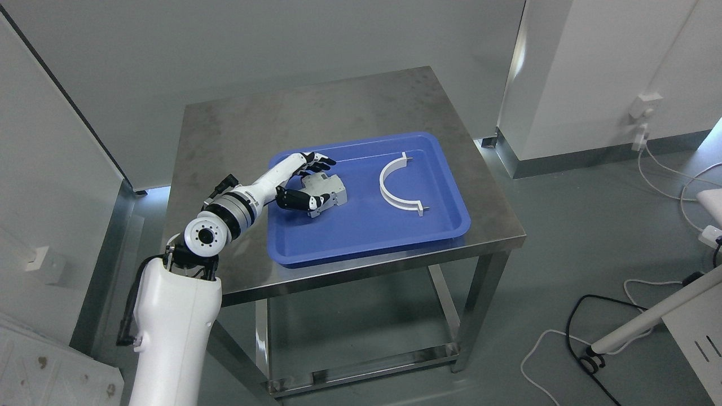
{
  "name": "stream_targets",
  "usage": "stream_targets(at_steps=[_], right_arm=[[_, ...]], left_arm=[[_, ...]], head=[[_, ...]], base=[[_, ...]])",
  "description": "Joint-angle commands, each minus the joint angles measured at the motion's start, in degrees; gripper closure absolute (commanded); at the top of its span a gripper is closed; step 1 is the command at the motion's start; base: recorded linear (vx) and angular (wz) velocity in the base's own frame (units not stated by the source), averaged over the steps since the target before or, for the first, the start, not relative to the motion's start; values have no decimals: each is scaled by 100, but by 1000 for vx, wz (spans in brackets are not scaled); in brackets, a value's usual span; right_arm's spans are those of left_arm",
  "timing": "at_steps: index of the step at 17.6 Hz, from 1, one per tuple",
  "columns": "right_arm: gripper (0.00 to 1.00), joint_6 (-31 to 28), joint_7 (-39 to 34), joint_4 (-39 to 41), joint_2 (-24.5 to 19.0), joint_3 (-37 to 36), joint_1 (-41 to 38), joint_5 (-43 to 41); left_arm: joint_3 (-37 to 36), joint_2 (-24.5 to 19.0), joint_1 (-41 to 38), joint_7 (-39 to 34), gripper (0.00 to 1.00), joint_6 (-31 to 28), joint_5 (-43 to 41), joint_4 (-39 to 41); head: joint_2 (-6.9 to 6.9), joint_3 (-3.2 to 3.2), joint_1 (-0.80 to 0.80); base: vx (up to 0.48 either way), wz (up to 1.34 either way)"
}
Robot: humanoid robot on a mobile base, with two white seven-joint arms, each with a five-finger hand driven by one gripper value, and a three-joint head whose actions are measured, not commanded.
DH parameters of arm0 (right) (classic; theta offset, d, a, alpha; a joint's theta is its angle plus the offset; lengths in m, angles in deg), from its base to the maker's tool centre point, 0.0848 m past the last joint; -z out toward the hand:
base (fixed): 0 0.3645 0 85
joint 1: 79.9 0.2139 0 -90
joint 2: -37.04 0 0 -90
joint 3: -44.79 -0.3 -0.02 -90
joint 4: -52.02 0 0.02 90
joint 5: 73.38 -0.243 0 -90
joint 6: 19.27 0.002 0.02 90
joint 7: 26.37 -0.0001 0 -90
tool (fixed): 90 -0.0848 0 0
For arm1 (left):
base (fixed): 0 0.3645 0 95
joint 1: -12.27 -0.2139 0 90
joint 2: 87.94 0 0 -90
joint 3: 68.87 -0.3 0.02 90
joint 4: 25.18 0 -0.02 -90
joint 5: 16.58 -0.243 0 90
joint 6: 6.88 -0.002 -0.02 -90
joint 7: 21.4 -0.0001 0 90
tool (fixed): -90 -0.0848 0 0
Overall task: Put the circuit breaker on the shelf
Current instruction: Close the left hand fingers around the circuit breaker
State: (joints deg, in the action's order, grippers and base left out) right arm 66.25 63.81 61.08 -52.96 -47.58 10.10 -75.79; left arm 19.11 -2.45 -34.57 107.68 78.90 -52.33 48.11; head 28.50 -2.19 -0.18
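Observation:
A grey circuit breaker (331, 190) lies in the left half of a blue tray (366, 237) on a steel table. My left hand (317, 181) reaches in from the lower left and is at the breaker. Its fingers (319, 163) stretch out over the breaker's far side and its thumb (298, 199) lies along the near side. The hand is open around the breaker, which rests on the tray floor. No shelf is in view. My right arm does not show.
A white half-ring bracket (395, 186) lies in the right half of the tray. The steel table (248, 129) has bare surface behind and left of the tray. Cables and a white wheeled stand (637, 327) are on the floor at the right.

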Motion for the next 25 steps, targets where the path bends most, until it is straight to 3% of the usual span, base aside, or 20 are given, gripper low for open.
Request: stream_targets(at_steps=[1, 10, 18, 22, 25], right_arm=[[0, 175, 0, -1, 100, 0, -97, -5], [0, 175, 0, -1, 100, 0, -97, 4], [0, 175, 0, -1, 100, 0, -97, -5], [0, 175, 0, -1, 100, 0, -97, -5], [0, 175, 0, -1, 100, 0, -97, -5]], left_arm=[[9, 267, 79, -50, 18, -26, -37, -42], [465, 302, 166, 29, 18, -306, 199, -122], [26, 20, 17, 29, 22, -316, -98, -192], [26, 73, -18, 20, 36, -220, -257, -192], [96, 99, -18, -24, 57, 122, -266, -192]], head=[[0, 0, 0], [0, 0, 0], [0, 0, 0], [0, 0, 0], [0, 0, 0]], base=[[0, 0], [0, 0], [0, 0], [0, 0], [0, 0]])
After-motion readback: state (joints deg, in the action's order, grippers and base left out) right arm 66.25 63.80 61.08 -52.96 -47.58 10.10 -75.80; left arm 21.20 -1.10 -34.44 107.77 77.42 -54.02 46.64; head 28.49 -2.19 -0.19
